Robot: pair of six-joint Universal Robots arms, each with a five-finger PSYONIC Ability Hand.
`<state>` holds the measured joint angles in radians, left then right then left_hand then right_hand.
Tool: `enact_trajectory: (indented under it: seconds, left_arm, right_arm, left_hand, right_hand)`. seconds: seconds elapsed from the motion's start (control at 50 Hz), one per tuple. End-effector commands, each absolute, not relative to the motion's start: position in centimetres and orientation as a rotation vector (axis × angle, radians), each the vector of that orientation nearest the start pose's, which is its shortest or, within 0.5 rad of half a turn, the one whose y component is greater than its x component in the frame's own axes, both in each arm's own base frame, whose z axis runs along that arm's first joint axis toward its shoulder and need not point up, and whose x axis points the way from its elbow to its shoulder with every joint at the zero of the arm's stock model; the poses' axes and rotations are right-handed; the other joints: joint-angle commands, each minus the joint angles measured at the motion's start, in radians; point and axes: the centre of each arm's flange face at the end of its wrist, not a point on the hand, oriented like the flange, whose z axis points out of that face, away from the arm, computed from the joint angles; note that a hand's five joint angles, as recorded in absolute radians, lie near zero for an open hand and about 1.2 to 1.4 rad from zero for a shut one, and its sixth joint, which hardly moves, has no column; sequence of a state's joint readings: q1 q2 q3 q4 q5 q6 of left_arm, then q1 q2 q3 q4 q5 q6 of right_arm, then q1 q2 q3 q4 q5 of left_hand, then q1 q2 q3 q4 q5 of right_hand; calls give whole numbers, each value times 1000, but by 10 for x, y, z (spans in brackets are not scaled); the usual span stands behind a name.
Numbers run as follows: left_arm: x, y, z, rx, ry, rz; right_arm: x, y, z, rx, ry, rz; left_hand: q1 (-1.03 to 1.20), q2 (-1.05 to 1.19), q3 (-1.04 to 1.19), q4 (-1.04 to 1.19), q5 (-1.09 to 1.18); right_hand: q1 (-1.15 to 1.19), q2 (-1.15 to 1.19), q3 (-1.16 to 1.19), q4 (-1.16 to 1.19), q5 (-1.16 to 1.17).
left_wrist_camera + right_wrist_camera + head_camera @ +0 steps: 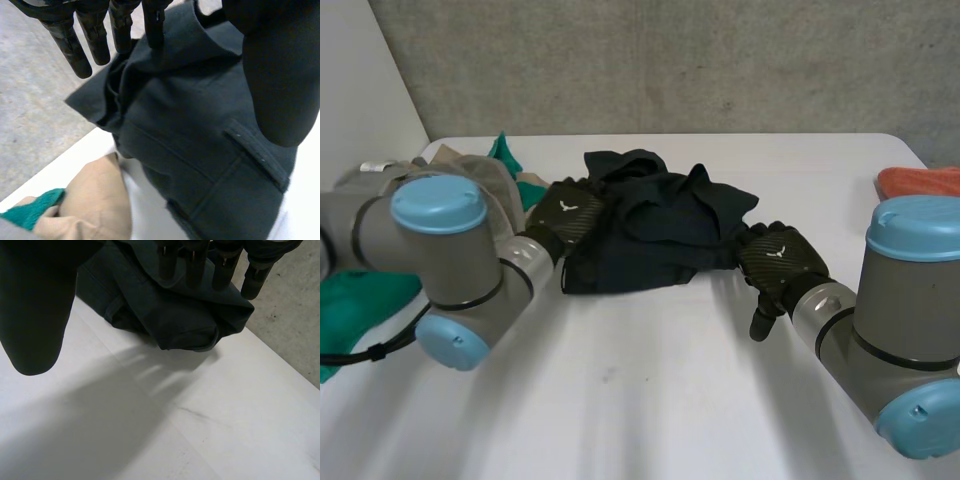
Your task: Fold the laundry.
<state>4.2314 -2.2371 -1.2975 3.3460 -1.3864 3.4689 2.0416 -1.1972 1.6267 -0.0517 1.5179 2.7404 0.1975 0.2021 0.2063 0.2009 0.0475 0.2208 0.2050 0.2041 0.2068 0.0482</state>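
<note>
The step in hand looks like the opening one: getting hold of the dark garment (655,235), which lies crumpled in a heap toward the far middle of the white tabletop (650,390), not yet spread or folded. The left hand (565,215) sits at the garment's left edge and the right hand (782,262) at its right edge. In both wrist views the fingers are straight with their tips on or just over the cloth and the thumb held apart, so both hands are open and grip nothing. The next move probably calls for pinching an edge on each side and drawing the heap out flat. The cloth is a matte woven fabric with stitched seams, a hemmed edge and a narrow sewn strip like a pocket welt. At the far left lies a soft pile of beige cloth (95,200) and green cloth (360,300); an orange cloth (920,182) is at the far right.
</note>
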Motion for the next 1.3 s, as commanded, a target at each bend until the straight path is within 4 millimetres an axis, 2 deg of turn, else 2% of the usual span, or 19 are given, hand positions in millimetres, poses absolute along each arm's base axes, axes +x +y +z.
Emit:
enact_trajectory:
  seconds: [0.02, 0.12, 0.2, 0.24, 0.34, 0.38, 0.44, 0.52, 0.56, 0.64, 0.66, 0.76, 0.8, 0.82, 0.9, 1.08, 1.16, 1.22, 1.3]
  left_arm:
    - [-335, -308, 143, 1284, 2349, -2037]
    - [-341, -329, 135, 1234, 2281, -2093]
    - [-332, -351, 140, 1144, 2194, -2050]
    - [-327, -354, 152, 1090, 2150, -2041]
    - [-318, -361, 231, 818, 1914, -2263]
    - [-323, -355, 279, 724, 1742, -2462]
    - [-339, -333, 333, 699, 1528, -2701]
    - [-365, -301, 368, 790, 1426, -2892]
    - [-377, -290, 363, 859, 1477, -2914]
    - [-410, -260, 318, 1144, 1743, -2845]
    - [-420, -245, 294, 1272, 1870, -2783]
    - [-433, -204, 228, 1617, 2177, -2539]
    - [-432, -197, 216, 1675, 2209, -2486]
    - [-428, -194, 209, 1690, 2230, -2443]
    - [-412, -185, 215, 1669, 2227, -2395]
    - [-357, -199, 298, 1273, 2019, -2711]
    - [-327, -217, 315, 1081, 2007, -2746]
    - [-310, -230, 313, 997, 2040, -2703]
    - [-280, -252, 287, 917, 2190, -2480]
  right_arm:
    - [272, -236, 179, -1097, 2259, -1736]
    - [270, -236, 178, -1097, 2266, -1738]
    - [266, -239, 176, -1082, 2281, -1747]
    - [264, -241, 177, -1076, 2285, -1756]
    - [259, -244, 179, -1070, 2285, -1779]
    - [259, -244, 182, -1066, 2280, -1792]
    - [258, -245, 186, -1058, 2276, -1810]
    - [252, -249, 190, -1030, 2285, -1835]
    - [248, -253, 193, -1010, 2291, -1851]
    - [234, -265, 201, -941, 2322, -1898]
    - [227, -270, 203, -909, 2339, -1916]
    - [205, -288, 207, -816, 2397, -1959]
    - [199, -292, 207, -799, 2416, -1965]
    - [194, -296, 206, -785, 2431, -1968]
    - [188, -301, 206, -769, 2439, -1970]
    - [205, -290, 207, -841, 2355, -1933]
    - [222, -275, 212, -907, 2295, -1926]
    - [232, -264, 216, -946, 2262, -1907]
    - [252, -233, 221, -1034, 2240, -1787]
  left_hand:
    - [-5, -9, -14, -8, -29]
    - [446, 442, 437, 443, 422]
    - [1197, 1192, 1188, 1193, 1172]
    - [1199, 1194, 1190, 1195, 1174]
    - [1199, 1194, 1190, 1195, 1174]
    - [1199, 1194, 1190, 1195, 1174]
    - [1199, 1194, 1190, 1195, 1174]
    - [1199, 1194, 1190, 1195, 1174]
    - [1199, 1194, 1190, 1195, 1174]
    - [1199, 1194, 1190, 1195, 1174]
    - [1199, 1194, 1190, 1195, 1174]
    - [1199, 1194, 1190, 1195, 1174]
    - [919, 914, 910, 915, 894]
    - [563, 558, 554, 559, 538]
    - [3, -2, -6, -1, -22]
    - [-23, -28, -32, -26, -48]
    - [25, 20, 16, 21, 0]
    - [80, 76, 72, 77, 56]
    - [119, 114, 110, 115, 94]
  right_hand:
    - [-46, -30, -30, -32, -48]
    - [-46, -30, -30, -32, -48]
    - [-46, -30, -30, -32, -48]
    - [-46, -30, -30, -32, -48]
    - [-46, -30, -30, -32, -48]
    - [-46, -30, -30, -32, -48]
    - [-46, -30, -30, -32, -48]
    - [-46, -30, -30, -32, -48]
    - [-46, -30, -30, -32, -48]
    - [-46, -30, -30, -32, -48]
    - [-46, -30, -30, -32, -48]
    - [-46, -30, -30, -32, -48]
    - [-46, -30, -30, -32, -48]
    - [-46, -30, -30, -32, -48]
    - [-46, -30, -30, -32, -48]
    - [-46, -30, -30, -32, -48]
    - [-46, -30, -30, -32, -48]
    - [-46, -30, -30, -32, -48]
    - [-46, -30, -30, -32, -48]
